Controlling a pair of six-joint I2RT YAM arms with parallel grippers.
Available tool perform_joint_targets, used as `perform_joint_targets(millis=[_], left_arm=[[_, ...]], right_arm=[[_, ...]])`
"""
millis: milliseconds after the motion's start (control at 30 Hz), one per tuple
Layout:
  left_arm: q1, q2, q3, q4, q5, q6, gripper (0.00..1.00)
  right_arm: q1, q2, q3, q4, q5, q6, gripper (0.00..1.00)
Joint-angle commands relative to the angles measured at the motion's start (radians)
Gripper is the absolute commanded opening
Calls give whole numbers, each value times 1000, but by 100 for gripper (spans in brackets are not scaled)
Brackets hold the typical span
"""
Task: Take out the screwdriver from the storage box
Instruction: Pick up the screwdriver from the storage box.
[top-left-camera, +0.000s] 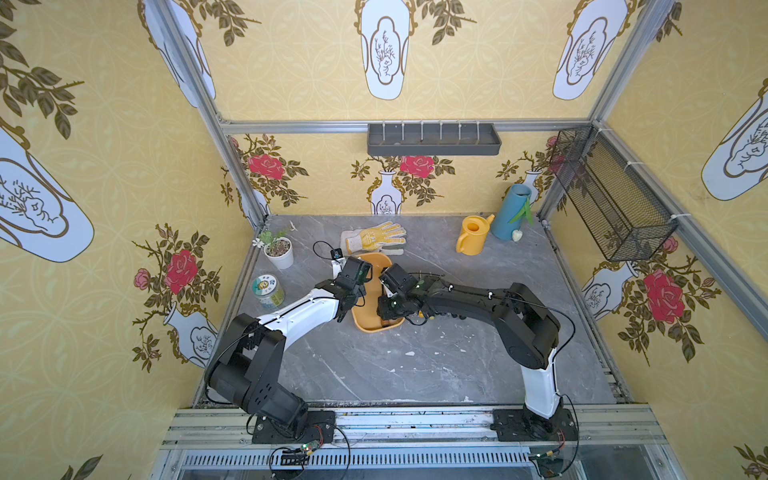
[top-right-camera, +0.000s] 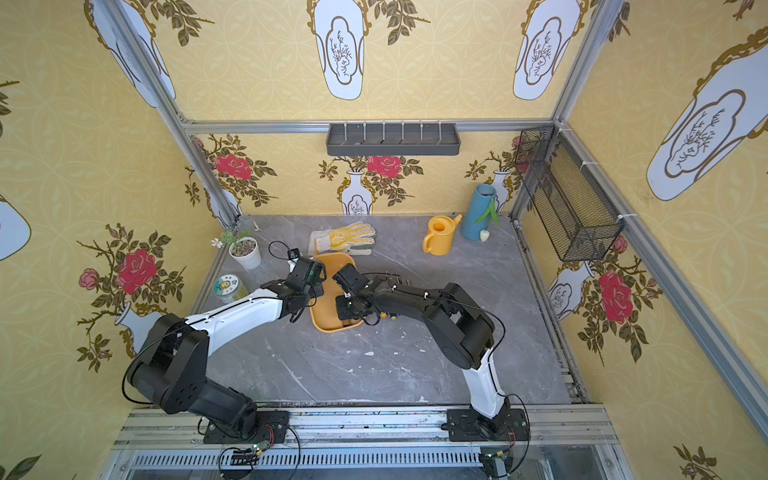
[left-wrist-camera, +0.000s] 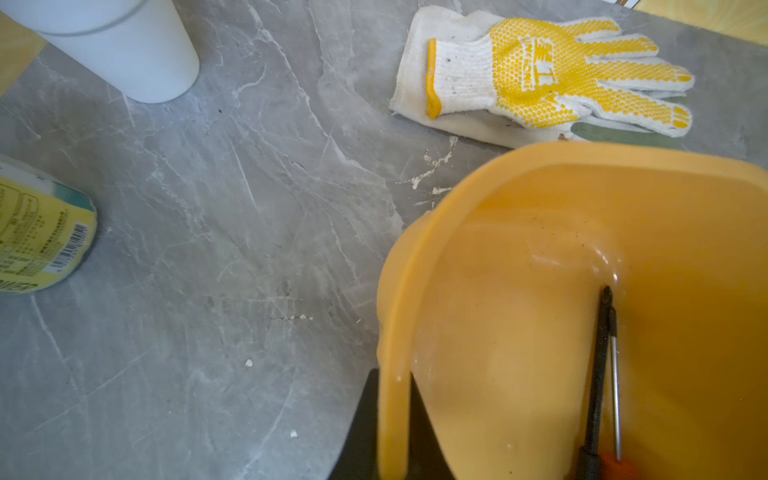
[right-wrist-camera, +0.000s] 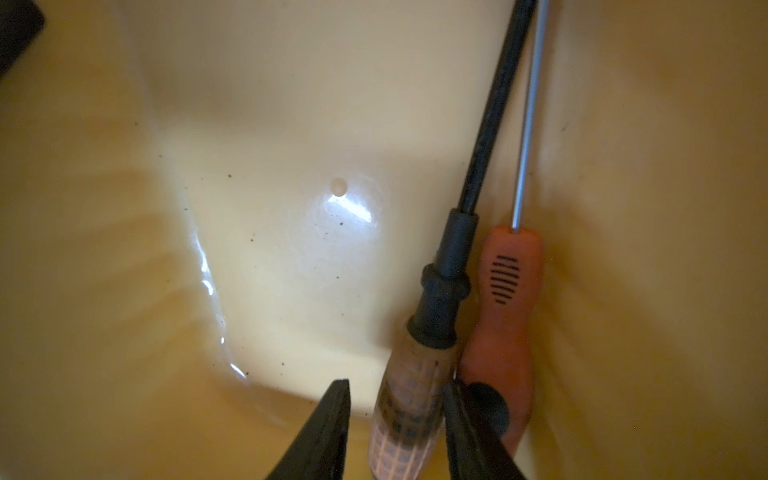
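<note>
While grey marbled tabletop (top-left-camera: 415, 365) is spreading under me and yellow rose-and-vase wallpaper (top-left-camera: 291, 62) is closing in three sides, my left gripper (left-wrist-camera: 392, 376) is pinching tight on the left wall of the storage box (top-left-camera: 376, 328) at mid-table. Inside, the clear-handled screwdriver (right-wrist-camera: 440, 291) is lying along the box's long axis, handle nearest me, black shaft pointing toward the back wall. My right gripper (right-wrist-camera: 398, 384) is straddling that handle, jaws partly apart, not clamping. An orange-handled screwdriver (right-wrist-camera: 503, 311) is lying just beside it.

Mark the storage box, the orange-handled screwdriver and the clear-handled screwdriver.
storage box (left-wrist-camera: 623, 157): left wrist view, on its rim.
orange-handled screwdriver (right-wrist-camera: 505, 316): right wrist view, middle of handle.
clear-handled screwdriver (right-wrist-camera: 405, 415): right wrist view, translucent handle.
</note>
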Motion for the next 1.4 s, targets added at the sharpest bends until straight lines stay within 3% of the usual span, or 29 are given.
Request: perform_joint_targets(millis=[0,400,733,1000,1367], left_arm=[[-1,-6,-3,28,28,-4,0],[-1,-1,-2,34,37,-5,0],[0,-12,-10,19,30,-4,0],[0,3,3,-8,8,-10,0],[-1,14,10,-20,-6,-16,0]], right_arm=[[4,36,22,-14,3,5,43],[5,70,36,-25,38,20,40],[8,81,41,-10,40,19,24],[9,27,16,24,43,-14,0],[12,-89,-41,86,62,-54,0]])
